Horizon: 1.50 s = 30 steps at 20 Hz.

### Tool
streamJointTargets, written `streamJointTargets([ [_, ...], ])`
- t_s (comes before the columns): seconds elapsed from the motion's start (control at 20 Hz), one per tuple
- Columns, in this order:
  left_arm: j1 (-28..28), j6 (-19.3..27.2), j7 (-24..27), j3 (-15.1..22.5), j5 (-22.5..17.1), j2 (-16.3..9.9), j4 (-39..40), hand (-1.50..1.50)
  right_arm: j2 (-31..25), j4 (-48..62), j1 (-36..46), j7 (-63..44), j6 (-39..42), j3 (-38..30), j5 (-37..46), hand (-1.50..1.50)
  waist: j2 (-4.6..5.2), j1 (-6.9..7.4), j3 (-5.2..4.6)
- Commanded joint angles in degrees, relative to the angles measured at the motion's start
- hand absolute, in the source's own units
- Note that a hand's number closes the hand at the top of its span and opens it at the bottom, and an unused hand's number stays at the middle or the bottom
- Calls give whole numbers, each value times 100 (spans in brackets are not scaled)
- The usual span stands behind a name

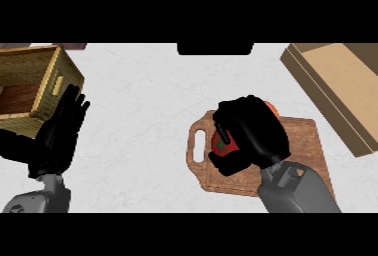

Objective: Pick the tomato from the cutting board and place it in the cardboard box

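Observation:
A red tomato (221, 144) shows only in part inside my right hand (249, 131), whose fingers and thumb curl round it above the brown wooden cutting board (303, 135). A sliver of red also peeks out at the hand's far side. The board lies right of centre, its handle slot toward the left. The cardboard box (341, 90) lies at the far right, running off the view's edge. My left hand (60, 131) stays open at the left, fingers up, resting.
A wooden crate (52, 82) with an open top stands at the far left, just beyond the left hand. A dark object (215, 48) sits at the counter's back edge. White counter (148, 100) spreads between the crate and the board.

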<state>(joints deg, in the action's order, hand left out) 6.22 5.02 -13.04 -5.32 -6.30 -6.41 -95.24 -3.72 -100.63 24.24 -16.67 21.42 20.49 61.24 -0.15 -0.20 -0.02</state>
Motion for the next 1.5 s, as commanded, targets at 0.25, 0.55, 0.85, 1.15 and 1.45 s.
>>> streamJointTargets([
  [0.25,-11,-2,78,-61,-25,3,-33,0,331,-1021,410,-1210,-474,-1108,38,150,6,3,2],
  [0.55,112,-18,-226,-111,-36,-123,-33,0,-197,-598,1218,-1419,-308,-2395,-177,150,17,22,2],
  [0.85,7,-85,50,-36,-61,24,5,0,-970,793,1875,-893,-390,-3354,-667,150,29,66,1],
  [1.15,44,-247,51,-82,-132,-85,31,0,-1697,1868,1833,-64,-1188,-3683,-444,150,42,93,2],
  [1.45,59,-171,186,10,-4,33,138,0,-2208,3511,2083,683,-1985,-3780,-154,150,44,108,2],
])
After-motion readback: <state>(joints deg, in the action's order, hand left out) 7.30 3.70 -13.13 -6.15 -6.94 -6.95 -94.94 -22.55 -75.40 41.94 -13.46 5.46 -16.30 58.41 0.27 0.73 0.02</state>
